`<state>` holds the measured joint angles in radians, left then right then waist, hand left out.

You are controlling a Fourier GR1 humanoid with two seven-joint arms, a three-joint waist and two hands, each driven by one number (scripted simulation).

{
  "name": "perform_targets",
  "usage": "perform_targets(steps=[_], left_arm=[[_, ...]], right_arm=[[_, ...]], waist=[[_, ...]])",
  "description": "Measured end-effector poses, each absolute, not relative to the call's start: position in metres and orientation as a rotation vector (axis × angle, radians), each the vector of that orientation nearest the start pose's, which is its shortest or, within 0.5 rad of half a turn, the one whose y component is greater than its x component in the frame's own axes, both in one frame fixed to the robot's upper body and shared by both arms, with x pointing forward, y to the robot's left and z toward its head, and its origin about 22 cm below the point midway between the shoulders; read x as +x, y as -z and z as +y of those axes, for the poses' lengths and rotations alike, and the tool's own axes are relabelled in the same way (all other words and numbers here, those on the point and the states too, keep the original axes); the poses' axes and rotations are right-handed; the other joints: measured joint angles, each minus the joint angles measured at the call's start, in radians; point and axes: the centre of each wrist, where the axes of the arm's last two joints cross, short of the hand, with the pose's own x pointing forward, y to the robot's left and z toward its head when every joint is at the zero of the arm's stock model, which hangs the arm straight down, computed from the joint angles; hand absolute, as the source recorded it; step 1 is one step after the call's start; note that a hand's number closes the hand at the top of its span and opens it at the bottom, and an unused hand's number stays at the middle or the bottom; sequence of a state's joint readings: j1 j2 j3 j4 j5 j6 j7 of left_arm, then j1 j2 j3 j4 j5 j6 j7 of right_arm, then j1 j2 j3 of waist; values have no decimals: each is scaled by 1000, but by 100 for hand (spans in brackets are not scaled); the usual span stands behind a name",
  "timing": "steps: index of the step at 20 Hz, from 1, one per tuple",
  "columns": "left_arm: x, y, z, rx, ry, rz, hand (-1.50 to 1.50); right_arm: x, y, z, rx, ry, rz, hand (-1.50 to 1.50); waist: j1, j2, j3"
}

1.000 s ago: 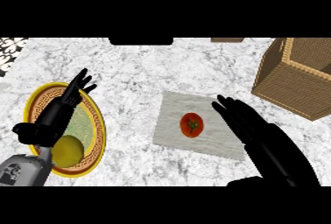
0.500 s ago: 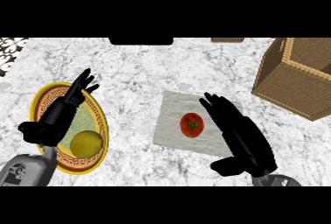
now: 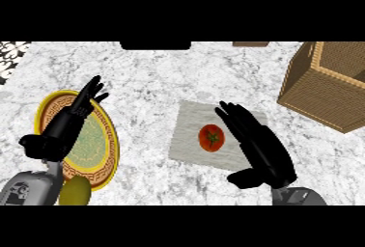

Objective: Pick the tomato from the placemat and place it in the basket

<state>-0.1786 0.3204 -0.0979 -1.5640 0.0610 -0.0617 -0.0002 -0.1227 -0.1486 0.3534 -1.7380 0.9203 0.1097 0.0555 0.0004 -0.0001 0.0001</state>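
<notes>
In the head view I look down at the marble tabletop (image 3: 157, 72) and see that my job has hardly started. The tomato (image 3: 211, 136) sits in the middle of the pale placemat (image 3: 187, 126), round and red with its green top facing up, and nothing is holding it. My right robot hand (image 3: 258, 147) is just beside the tomato, on its right side, with the fingers long and straight and close together, not curled round anything. I cannot tell if the fingers touch the tomato or only hang next to it. The wicker basket (image 3: 324, 84) stands well apart from the tomato, up at the far right, and I see nothing inside it from here. So what is left is everything: I judge I need to close on the tomato, lift it, carry it over to the basket and let it go inside. My left robot hand (image 3: 68, 123) rests over a yellow plate (image 3: 107, 140) with a patterned rim, fingers spread and pointing away from me, holding nothing. A yellow-green fruit (image 3: 74, 190) lies at the near edge of that plate. I can read no words, labels or brand names anywhere.
</notes>
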Motion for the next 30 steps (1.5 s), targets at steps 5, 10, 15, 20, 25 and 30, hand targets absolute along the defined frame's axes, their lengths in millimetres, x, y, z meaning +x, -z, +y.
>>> perform_targets(steps=[5,10,15,20,25,30], left_arm=[[279,-63,265,48,378,-1687,0],[277,-57,267,46,382,-1686,0],[280,-59,266,38,378,-1687,0],[276,-65,269,37,380,-1689,0],[281,-57,266,40,377,-1691,0],[279,-55,272,45,376,-1685,0]], right_arm=[[241,-59,-155,-574,-1150,-1707,-150],[236,-57,-149,-611,-1159,-1675,-150],[243,-51,-137,-653,-1189,-1642,-150],[249,-40,-132,-667,-1212,-1611,-150],[263,-33,-121,-675,-1212,-1590,-150],[272,-24,-120,-697,-1224,-1549,-150]], waist=[[0,0,0],[-1,0,0],[0,0,0],[1,0,0],[1,0,0],[1,0,0]])
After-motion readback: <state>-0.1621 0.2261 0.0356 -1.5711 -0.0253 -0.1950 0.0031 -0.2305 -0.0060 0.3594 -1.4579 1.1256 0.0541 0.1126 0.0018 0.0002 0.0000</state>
